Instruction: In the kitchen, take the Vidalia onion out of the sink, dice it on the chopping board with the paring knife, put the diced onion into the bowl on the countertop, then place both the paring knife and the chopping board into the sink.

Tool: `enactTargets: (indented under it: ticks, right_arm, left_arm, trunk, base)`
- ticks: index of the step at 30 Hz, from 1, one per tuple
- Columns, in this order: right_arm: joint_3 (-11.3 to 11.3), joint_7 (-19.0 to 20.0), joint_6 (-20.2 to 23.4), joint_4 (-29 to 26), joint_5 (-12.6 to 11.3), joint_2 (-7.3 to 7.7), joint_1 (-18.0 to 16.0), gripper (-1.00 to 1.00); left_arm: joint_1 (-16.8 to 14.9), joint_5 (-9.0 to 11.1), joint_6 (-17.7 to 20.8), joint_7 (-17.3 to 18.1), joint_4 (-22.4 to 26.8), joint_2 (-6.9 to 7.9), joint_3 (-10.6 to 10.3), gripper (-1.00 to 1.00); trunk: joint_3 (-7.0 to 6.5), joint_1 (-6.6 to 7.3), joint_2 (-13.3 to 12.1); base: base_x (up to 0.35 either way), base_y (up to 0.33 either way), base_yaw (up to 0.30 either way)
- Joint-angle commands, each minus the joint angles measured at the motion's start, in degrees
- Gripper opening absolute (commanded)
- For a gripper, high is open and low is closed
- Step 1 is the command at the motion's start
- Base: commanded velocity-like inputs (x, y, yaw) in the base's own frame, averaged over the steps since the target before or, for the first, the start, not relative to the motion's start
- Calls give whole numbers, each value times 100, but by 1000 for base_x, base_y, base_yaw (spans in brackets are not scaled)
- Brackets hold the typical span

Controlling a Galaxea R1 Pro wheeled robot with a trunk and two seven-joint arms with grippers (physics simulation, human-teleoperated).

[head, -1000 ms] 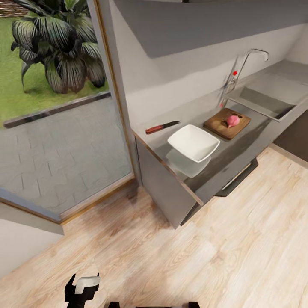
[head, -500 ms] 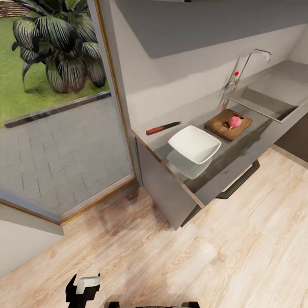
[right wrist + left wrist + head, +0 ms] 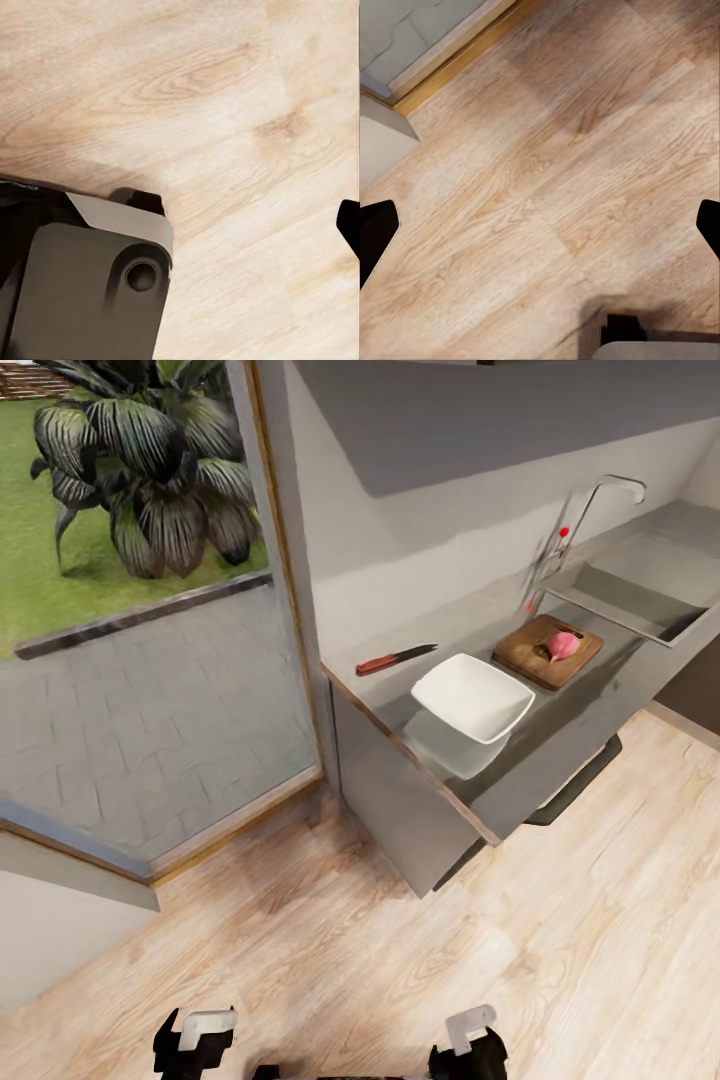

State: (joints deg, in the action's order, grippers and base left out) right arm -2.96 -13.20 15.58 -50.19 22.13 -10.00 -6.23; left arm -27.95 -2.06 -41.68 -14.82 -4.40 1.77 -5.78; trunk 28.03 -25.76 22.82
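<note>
The whole head view has slid a little since a moment ago, so the camera has moved, not the things. The countertop (image 3: pixel 560 745) sits slightly further toward the picture's right, and the right gripper (image 3: pixel 468 1048) has come into sight at the bottom edge beside the left gripper (image 3: pixel 193 1040). The likely meaning is that the robot is repositioning on the wooden floor (image 3: pixel 330 950), well apart from the counter, with dicing not begun.

On the countertop, the sink (image 3: pixel 640 595) lies at the far end. Next to it the chopping board (image 3: pixel 530 652) carries the whole onion (image 3: pixel 563 645), already out of the basin. The white bowl (image 3: pixel 472 696) rests near the front edge, and the paring knife (image 3: pixel 396 657) lies near the near end, toward the back.

The wrist views add only floor: the left one shows both dark fingertips (image 3: pixel 376 236) spread wide, holding nothing. The right one shows a single fingertip, so its state cannot be told.
</note>
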Motion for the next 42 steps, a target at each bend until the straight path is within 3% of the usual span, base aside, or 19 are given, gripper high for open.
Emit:
enactTargets:
  ticks: [1,4,5,10,12,17,18,22,24,26,27,31,36,38,42]
  right_arm:
    - [-11,-20,166,-69,66,0,-104,100]
    - [-11,-24,427,-146,83,0,-458,100]
    - [-11,-21,751,-162,82,0,-790,100]
    - [-33,-17,1176,-168,73,0,-1417,100]
    - [-254,-16,1507,-171,60,0,-1911,100]
    - [-818,-3,2124,-174,-57,0,-2577,100]
    - [-876,-4,2179,-174,-130,0,-2663,100]
    - [-1127,-13,2461,-175,-846,0,-3229,100]
    - [-1283,1,2877,-175,-1253,0,-3766,100]
    - [-1353,10,3010,-175,-1335,0,-4039,100]
    - [-1465,18,3098,-175,-1390,0,-4334,100]
    - [-1604,44,3154,-175,-1478,0,-4664,100]
    - [-1646,64,3260,-183,-1833,0,-5002,100]
    - [-1653,70,3317,-190,-2112,0,-5245,100]
    - [-1654,71,3339,-192,-2321,0,-5542,100]
  left_arm:
    - [-9,-20,-20,-53,-20,-2,-43,100]
    - [-9,-14,-17,-59,-18,-2,-39,100]
    - [-9,-8,-10,-64,-18,-2,-36,100]
    - [-9,4,6,-72,-17,6,-30,100]
    - [-9,32,9,-73,-17,7,-29,100]
    - [-9,73,10,-73,-17,7,-28,100]
    - [-9,82,10,-73,-17,7,-28,100]
    - [-9,110,17,-73,-17,7,-28,100]
    - [-9,116,18,-74,-17,7,-28,100]
    - [-9,117,19,-75,-17,7,-28,100]
    - [-9,136,18,-76,-17,7,-28,100]
    - [-9,180,18,-74,-17,7,-28,100]
    - [-9,194,17,-74,-17,7,-28,100]
    - [-9,196,16,-75,-17,7,-28,100]
    - [-9,197,19,-79,-17,12,6,100]
  trunk:
    - [8,-3,10]
    - [8,-3,10]
    - [8,-3,10]
    - [8,-3,10]
    - [8,-3,10]
    - [8,-3,10]
    - [8,-3,10]
    - [8,-3,10]
    - [8,-3,10]
    - [8,-3,10]
    - [8,-3,10]
    - [8,-3,10]
    - [8,-3,10]
    - [8,-3,10]
    - [8,-3,10]
  base:
    - [0,294,0]
    - [0,297,0]
    - [0,299,0]
    - [0,260,0]
    - [0,68,0]
    - [0,23,0]
    - [0,9,0]
    - [0,4,0]
    - [0,1,0]
    - [0,0,0]
    - [0,0,0]
    - [0,75,0]
    - [0,256,0]
    - [0,291,0]
    - [0,298,0]
